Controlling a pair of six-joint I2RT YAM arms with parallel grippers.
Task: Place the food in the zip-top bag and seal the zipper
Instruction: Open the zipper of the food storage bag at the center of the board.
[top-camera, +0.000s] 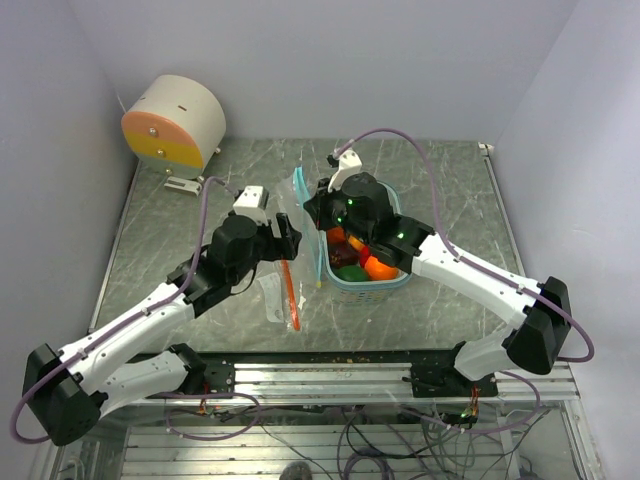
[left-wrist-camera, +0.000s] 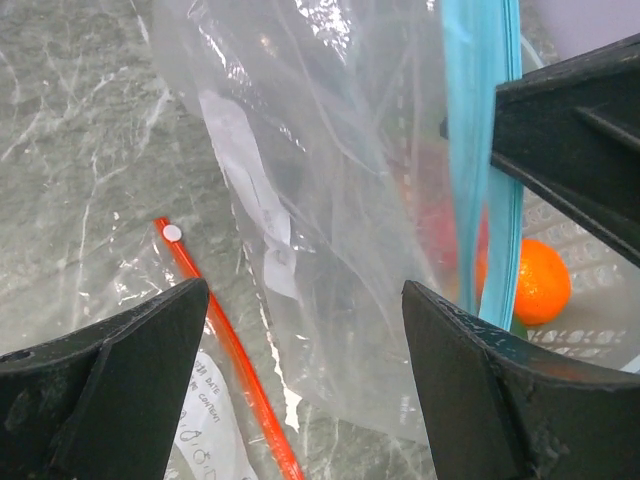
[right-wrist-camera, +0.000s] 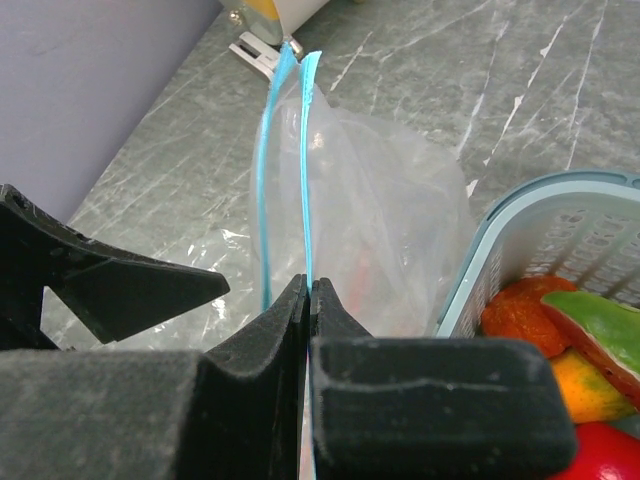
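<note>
The clear zip-top bag (top-camera: 300, 205) with a teal-blue zipper (right-wrist-camera: 305, 150) is held upright just left of the pale teal tub (top-camera: 390, 283). My right gripper (right-wrist-camera: 309, 288) is shut on one zipper edge of the bag; in the top view this gripper (top-camera: 318, 212) is above the tub's left end. The food (top-camera: 362, 258) lies in the tub: orange (right-wrist-camera: 520, 310), green (right-wrist-camera: 600, 335) and red (right-wrist-camera: 600, 450) pieces. My left gripper (left-wrist-camera: 305, 295) is open and empty, its jaws facing the bag's side (left-wrist-camera: 330, 200); in the top view it (top-camera: 290, 236) is just left of the bag.
A second flat bag with an orange-red zipper (left-wrist-camera: 225, 335) lies on the table under my left gripper, also seen in the top view (top-camera: 290, 300). A round white, pink and yellow device (top-camera: 175, 122) stands at the back left. Walls close off the sides and back.
</note>
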